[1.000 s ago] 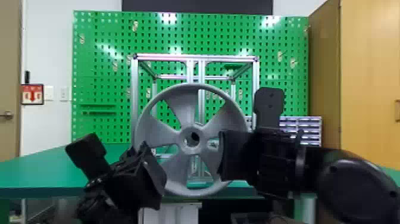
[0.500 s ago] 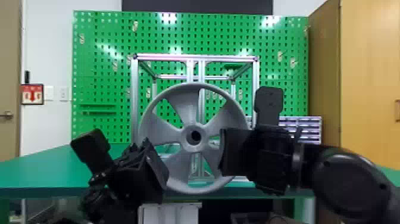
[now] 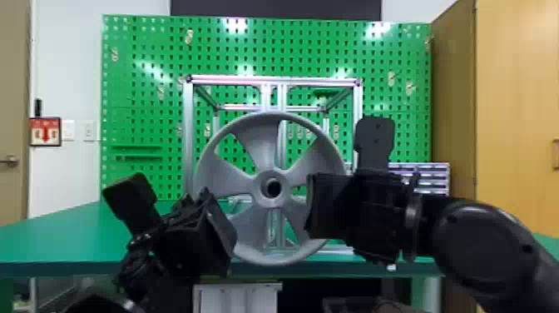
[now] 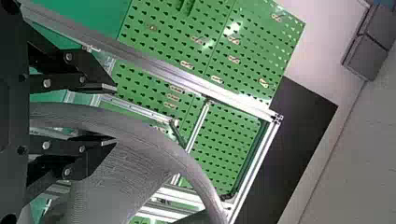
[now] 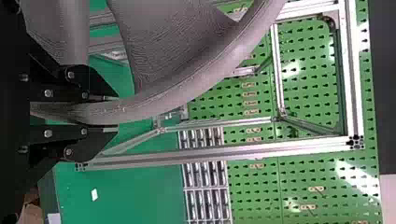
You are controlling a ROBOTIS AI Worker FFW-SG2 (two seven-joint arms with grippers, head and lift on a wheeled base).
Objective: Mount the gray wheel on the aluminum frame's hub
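Note:
In the head view the gray wheel (image 3: 266, 245) stands upright, facing the camera, in front of the aluminum frame (image 3: 188, 137). My left gripper (image 3: 208, 237) is at its lower left, my right gripper (image 3: 330, 206) at its right side. From the left wrist, the left gripper (image 4: 114, 114) stands open around the wheel's rim (image 4: 191, 165), with a gap between one finger and the rim. In the right wrist view, the right gripper (image 5: 114, 114) is shut on the rim (image 5: 163, 100). I cannot make out the frame's hub behind the wheel.
The frame stands on a green table (image 3: 62, 237) before a green pegboard (image 3: 141, 104). Behind the right arm is a rack of small drawers (image 3: 436, 179), with a wooden cabinet (image 3: 515, 104) farther right. Below the table's front edge is a white box (image 3: 237, 297).
The wheel has shifted slightly up and to the right in the head view. My left gripper has risen and moved a little rightward; the right gripper has risen slightly.

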